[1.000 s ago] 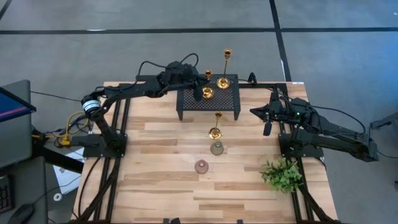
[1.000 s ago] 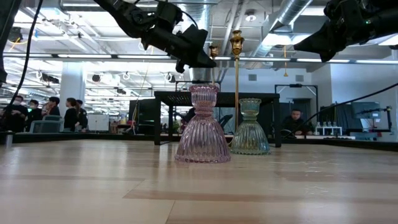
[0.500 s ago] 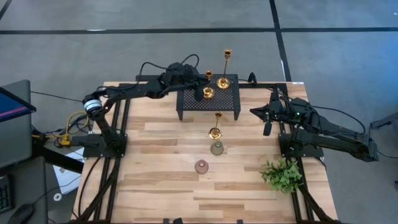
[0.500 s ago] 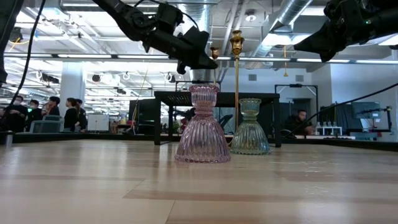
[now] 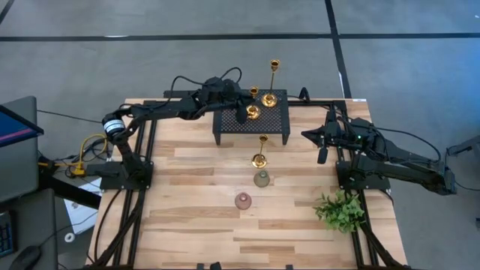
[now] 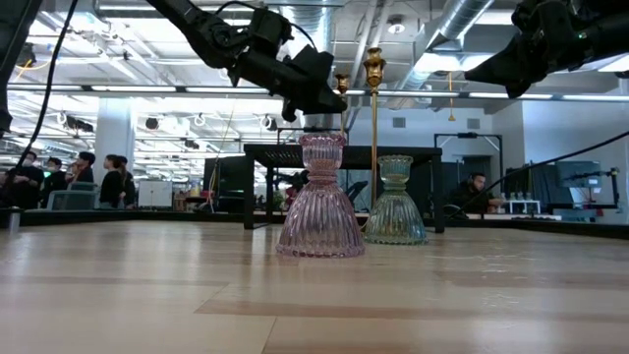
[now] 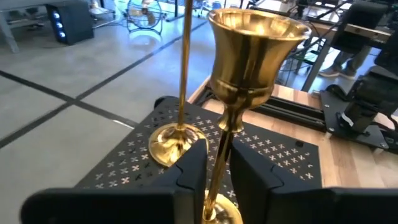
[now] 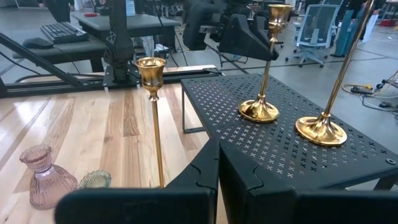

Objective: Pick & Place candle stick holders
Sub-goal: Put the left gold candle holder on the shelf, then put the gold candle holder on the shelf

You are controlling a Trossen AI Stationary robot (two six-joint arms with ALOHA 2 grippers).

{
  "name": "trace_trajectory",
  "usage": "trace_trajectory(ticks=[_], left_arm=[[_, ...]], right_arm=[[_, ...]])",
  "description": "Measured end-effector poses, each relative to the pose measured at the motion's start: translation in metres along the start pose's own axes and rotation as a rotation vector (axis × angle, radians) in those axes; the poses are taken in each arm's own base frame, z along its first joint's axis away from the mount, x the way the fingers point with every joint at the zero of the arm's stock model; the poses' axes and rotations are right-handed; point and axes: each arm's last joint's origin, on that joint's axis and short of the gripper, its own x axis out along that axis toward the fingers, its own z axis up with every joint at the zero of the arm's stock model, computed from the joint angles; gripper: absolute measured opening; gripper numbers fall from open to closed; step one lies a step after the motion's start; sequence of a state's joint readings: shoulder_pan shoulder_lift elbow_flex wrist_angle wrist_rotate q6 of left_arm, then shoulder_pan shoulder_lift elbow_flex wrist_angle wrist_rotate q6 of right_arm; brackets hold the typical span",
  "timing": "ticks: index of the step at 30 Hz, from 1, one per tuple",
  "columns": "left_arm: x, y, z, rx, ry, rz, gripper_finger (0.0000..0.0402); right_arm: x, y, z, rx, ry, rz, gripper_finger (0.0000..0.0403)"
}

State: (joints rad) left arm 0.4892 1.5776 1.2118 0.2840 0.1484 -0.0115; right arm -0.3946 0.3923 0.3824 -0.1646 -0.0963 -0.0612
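A short gold candlestick (image 5: 253, 111) stands by its round base on the black perforated rack (image 5: 274, 124), next to a tall gold one (image 5: 270, 96). My left gripper (image 5: 242, 114) is open, level at the short one's stem (image 7: 219, 163). One finger stands on each side of the stem, and a thin gap shows on both sides. A third gold candlestick (image 5: 259, 159), a grey-green holder (image 5: 262, 178) and a pink holder (image 5: 243, 200) stand on the table. My right gripper (image 5: 322, 155) is shut and empty, above the table right of the rack.
A leafy green sprig (image 5: 341, 210) lies near the table's front right. The rack stands at the table's far middle, with free perforated top (image 8: 348, 162) beside the two candlesticks. Bare wood lies at the front left (image 5: 187, 217). People stand in the room beyond (image 6: 108, 182).
My left gripper has gone a little toward the table's right, shifting the short gold candlestick on the rack, and has opened around its stem.
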Motion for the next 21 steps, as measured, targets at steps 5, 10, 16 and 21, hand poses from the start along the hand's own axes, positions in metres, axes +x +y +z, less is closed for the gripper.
trace_trajectory(ticks=[5, 10, 16, 21], left_arm=[[0.0000, 0.0009, 0.0000, -0.001, 0.000, 0.032, 0.0093], [-0.0017, 0.0009, 0.0020, 0.004, -0.005, 0.037, 0.0122], [-0.0020, 0.0010, 0.0024, 0.005, -0.006, 0.041, 0.0164], [-0.0023, 0.0009, 0.0027, 0.007, -0.006, 0.040, 0.0193]], right_arm=[[0.0000, 0.0000, 0.0000, -0.001, 0.000, 0.000, 0.0000], [0.0000, 0.0000, -0.0003, 0.000, 0.003, 0.000, 0.0000], [0.0000, 0.0000, -0.0003, 0.000, 0.003, 0.000, 0.0000], [0.0000, 0.0000, -0.0003, 0.000, 0.003, 0.000, 0.0000]])
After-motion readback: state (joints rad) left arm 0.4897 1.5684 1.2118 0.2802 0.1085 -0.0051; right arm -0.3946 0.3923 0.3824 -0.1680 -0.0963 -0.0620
